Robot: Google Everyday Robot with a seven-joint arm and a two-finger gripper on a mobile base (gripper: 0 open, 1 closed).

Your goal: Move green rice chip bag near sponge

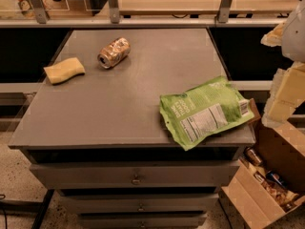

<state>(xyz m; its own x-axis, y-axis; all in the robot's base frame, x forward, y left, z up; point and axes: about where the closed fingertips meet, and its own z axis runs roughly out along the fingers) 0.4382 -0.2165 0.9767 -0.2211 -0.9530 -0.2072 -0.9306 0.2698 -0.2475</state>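
Evidently pre-grasp: the claw (283, 97), wide open, is hovering beside the green rice chip bag (206, 110); next is calling for gripping it, then carrying toward the sponge (64, 70).

Pincer (282, 99) right of green rice chip bag (205, 111)

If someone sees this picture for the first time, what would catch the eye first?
First the green rice chip bag, lying flat at the right front corner of the grey cabinet top, its edge slightly over the rim. Far from it, at the left, lie the sponge and a crushed can. The gripper hangs pale at the right edge, beside the bag.
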